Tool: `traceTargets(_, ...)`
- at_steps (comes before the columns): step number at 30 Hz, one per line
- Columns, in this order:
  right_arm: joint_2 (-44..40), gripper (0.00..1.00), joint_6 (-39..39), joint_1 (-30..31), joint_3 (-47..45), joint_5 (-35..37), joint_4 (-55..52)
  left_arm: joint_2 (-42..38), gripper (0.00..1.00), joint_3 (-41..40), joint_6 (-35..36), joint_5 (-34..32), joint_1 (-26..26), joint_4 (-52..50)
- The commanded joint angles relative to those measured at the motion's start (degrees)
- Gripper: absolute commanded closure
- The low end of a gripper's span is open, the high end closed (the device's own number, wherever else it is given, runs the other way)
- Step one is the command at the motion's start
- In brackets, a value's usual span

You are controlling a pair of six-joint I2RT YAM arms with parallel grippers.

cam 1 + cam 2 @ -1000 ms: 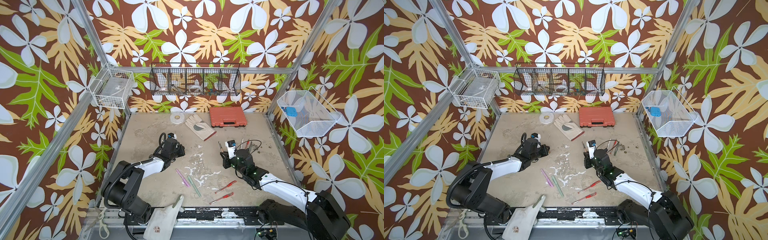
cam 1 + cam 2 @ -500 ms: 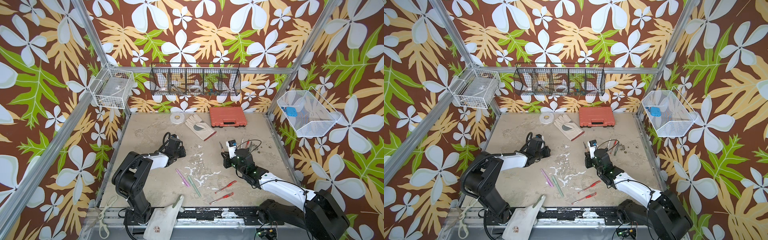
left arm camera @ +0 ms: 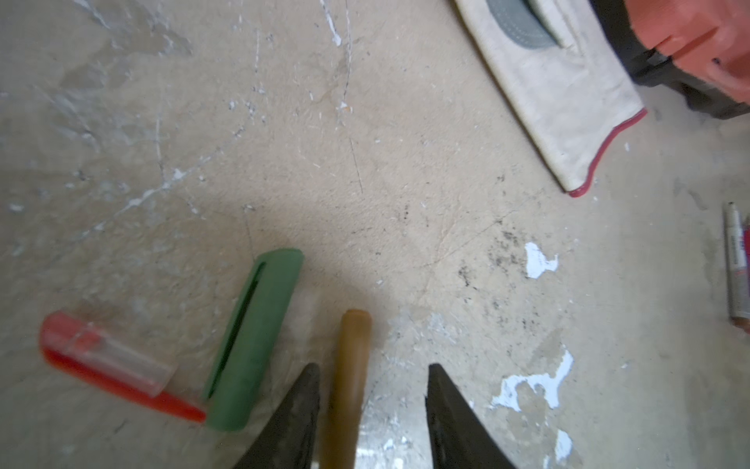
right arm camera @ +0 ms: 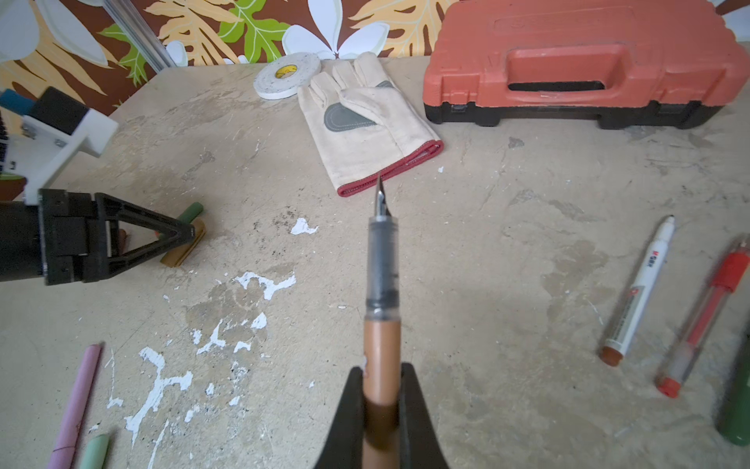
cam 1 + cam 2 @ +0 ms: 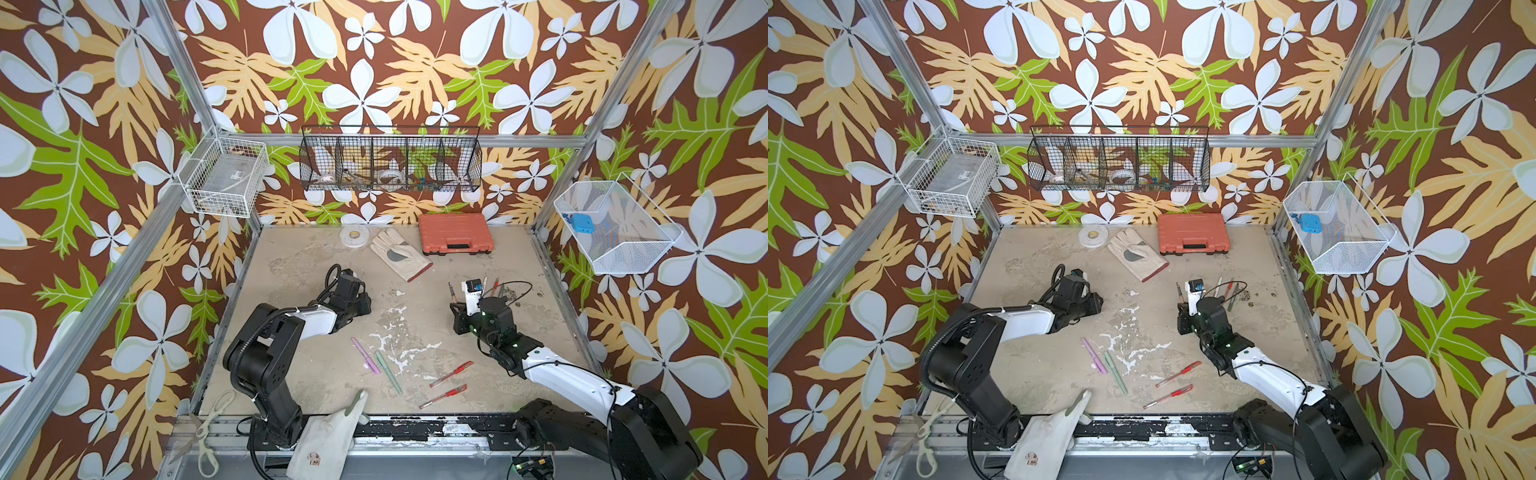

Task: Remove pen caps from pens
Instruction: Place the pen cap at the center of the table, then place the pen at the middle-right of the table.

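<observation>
Since a second ago the left fingers (image 3: 298, 418) have sprung apart. They stand released on either side of the brown cap (image 3: 351, 377), which lies flat on the worktop (image 3: 406, 162), just beside one finger and clear of the other. It is left of the glove (image 3: 568, 101) cuff and nearer the robot. A dark green cap (image 3: 255, 341) and a red cap (image 3: 109, 361) lie beside it, farther from the glove. The right fingers (image 4: 349, 430) stay clenched on the brown pen (image 4: 381, 353), uncapped, its nib pointing toward the glove's red-edged cuff.
</observation>
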Motion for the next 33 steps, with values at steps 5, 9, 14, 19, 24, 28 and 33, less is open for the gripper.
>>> traceTargets(5, 0.85, 1.00, 7.61, -9.72, 1.43, 5.38, -4.49, -9.82, 0.48, -6.54, 1.08, 5.68, -0.33, 8.93)
traceTargets(9, 3.84, 1.00, 10.67, -16.59, 4.31, 8.14, -7.56, -15.78, 0.47, -10.38, 1.28, 6.32, -2.22, 13.71)
traceTargets(14, 13.19, 0.96, 12.71, -26.41, 7.82, 7.35, -6.64, -18.66, 0.46, -12.56, 0.96, 6.46, -3.63, 14.94)
traceTargets(19, 22.74, 0.95, 11.89, -29.71, 14.00, 9.15, -8.77, -19.54, 0.46, -12.87, 0.98, 6.01, -3.63, 14.42)
traceTargets(24, 29.89, 0.92, 11.89, -31.59, 19.97, 8.56, -13.51, -20.11, 0.46, -13.04, 1.26, 5.69, -3.63, 14.35)
traceTargets(28, 33.70, 0.87, 11.81, -33.12, 23.04, 6.47, -15.62, -20.72, 0.46, -13.29, 1.28, 4.92, -3.57, 14.06)
traceTargets(33, 36.41, 0.82, 10.78, -33.37, 25.75, 5.90, -17.89, -20.47, 0.46, -13.22, 1.38, 4.47, -3.63, 14.18)
